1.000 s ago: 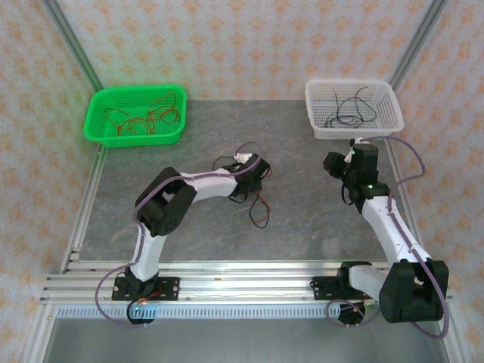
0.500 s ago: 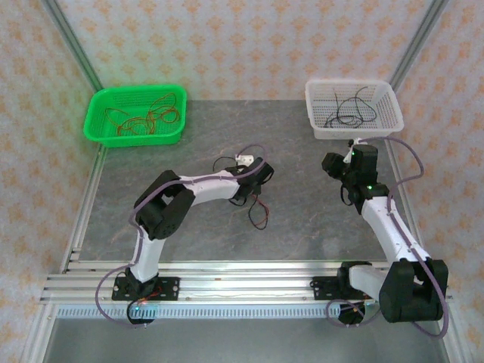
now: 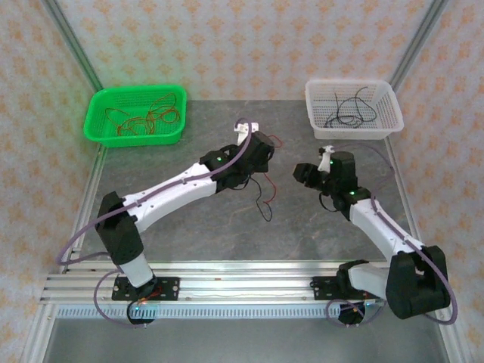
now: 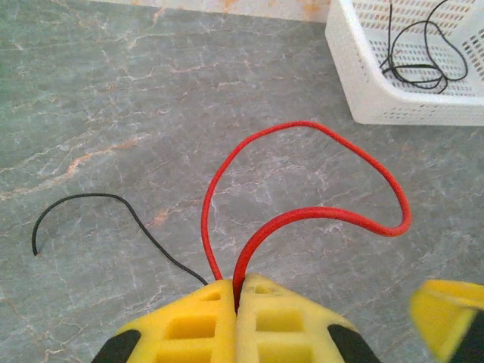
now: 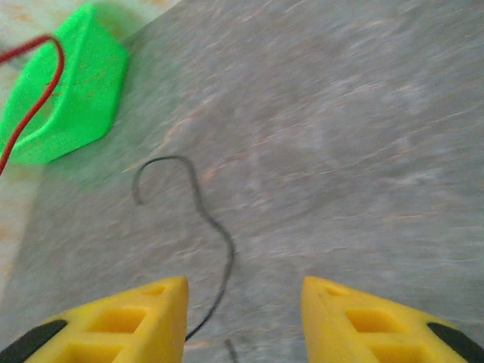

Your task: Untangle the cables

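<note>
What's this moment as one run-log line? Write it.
left claw: shut on red cable | right claw: open, black cable ahead of it

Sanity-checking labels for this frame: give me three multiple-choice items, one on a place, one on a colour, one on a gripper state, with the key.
1. The coiled black cables lie:
A) in the white basket
B) on the front rail
C) draped over an arm

2. The cable pinched by the left gripper is:
A) black
B) red
C) blue

3. The right gripper is:
A) shut on a cable
B) shut on nothing
C) open

Key:
1 A, the dark curls show inside its mesh in the top view.
2 B, a red cable loops out from between the closed fingers.
3 C, its fingers stand apart above a loose black cable on the table.
</note>
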Robot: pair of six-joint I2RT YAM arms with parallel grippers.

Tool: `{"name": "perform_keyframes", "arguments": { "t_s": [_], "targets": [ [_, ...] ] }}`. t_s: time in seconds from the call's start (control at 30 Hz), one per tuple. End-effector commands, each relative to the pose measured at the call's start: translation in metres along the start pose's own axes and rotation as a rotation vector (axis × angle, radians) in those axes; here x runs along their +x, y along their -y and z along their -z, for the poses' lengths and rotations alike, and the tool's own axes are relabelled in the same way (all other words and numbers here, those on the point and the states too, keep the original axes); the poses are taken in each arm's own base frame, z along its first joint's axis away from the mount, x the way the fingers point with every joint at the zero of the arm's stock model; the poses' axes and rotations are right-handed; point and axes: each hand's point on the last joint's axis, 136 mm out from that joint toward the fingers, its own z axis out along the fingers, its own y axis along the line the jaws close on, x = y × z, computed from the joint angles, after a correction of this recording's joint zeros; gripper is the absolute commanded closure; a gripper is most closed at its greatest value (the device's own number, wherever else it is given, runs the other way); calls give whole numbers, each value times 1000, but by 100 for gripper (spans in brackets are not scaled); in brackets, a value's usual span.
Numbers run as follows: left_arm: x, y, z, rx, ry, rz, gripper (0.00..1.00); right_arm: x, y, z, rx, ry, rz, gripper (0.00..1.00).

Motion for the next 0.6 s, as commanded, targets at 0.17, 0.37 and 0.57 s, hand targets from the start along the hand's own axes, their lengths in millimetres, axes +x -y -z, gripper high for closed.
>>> {"name": "perform_keyframes", "arguments": {
  "t_s": [0.17,0.37,0.57],
  "targets": [
    [-8,0,22,48,-2,-55,100,2,-76,2,-350,12,108,54],
    [-27,16,42,144,43,-36,100,18,-87,-13,-390,-55,79,53],
    [-44,26,59,226,90,-4,100,57,-88,-56,-393,-167,26,57]
  ]
}}
